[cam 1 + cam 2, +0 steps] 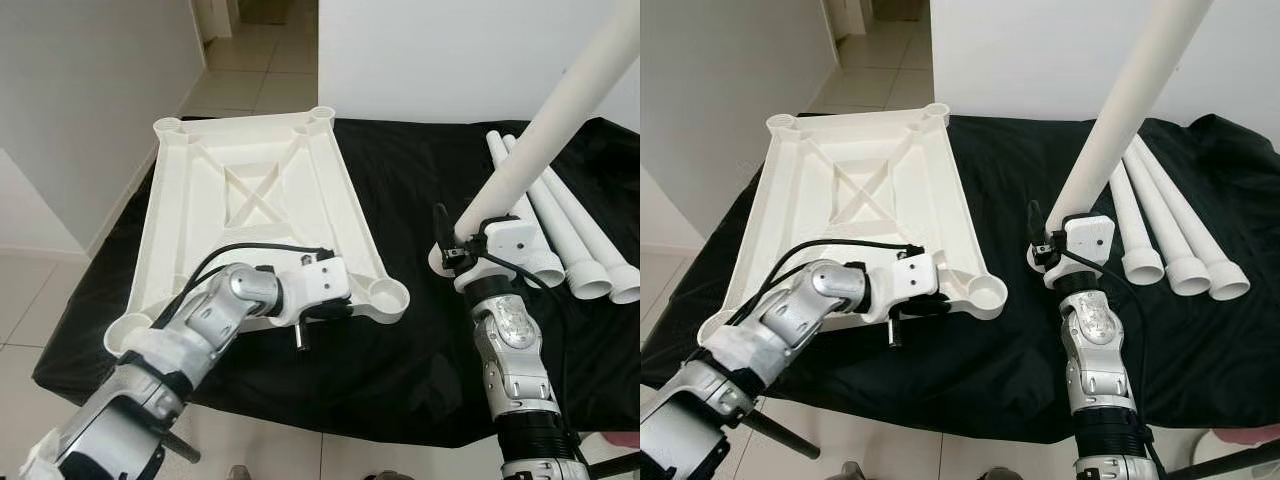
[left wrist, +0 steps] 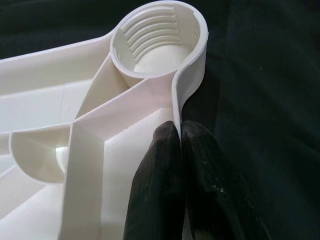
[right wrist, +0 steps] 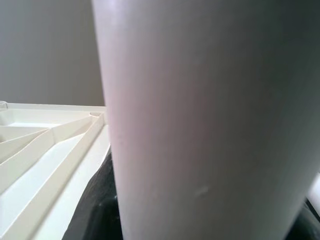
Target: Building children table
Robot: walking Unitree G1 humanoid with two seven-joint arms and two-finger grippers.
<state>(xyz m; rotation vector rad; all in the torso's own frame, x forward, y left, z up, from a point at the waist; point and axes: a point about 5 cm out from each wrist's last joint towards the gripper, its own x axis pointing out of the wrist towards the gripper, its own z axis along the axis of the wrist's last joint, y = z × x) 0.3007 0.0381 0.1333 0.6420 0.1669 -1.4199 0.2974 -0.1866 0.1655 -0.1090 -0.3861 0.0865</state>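
On the black cloth lies the white tabletop, upside down, ribs up, with a round threaded socket at each corner.

Left gripper: both black fingers pressed together on the thin rim wall of the tabletop, just short of the near right socket. Jaws clamped on that wall, steadying the piece. In the left wrist view the threads inside the socket show plainly, and the socket is empty.

Right gripper: holds one white leg near its lower end, tilted up and away to the right. Lower end of the leg is held well above the cloth, apart from the tabletop. Jaws closed around the leg. Three more legs lie side by side on the cloth, to the right.

Step in hand, as I judge it: carry the held leg to the near right socket and screw it in.

To do it well:
- Bring the leg upright before lowering; a tilted start would likely cross the threads.
- Centre the leg end over the socket mouth, then set it down gently until it seats.
- Keep the left grip firm on the rim so the tabletop does not spin or slide on the cloth while turning.
- Left fingers sit close to the socket; watch for the leg end knocking them.
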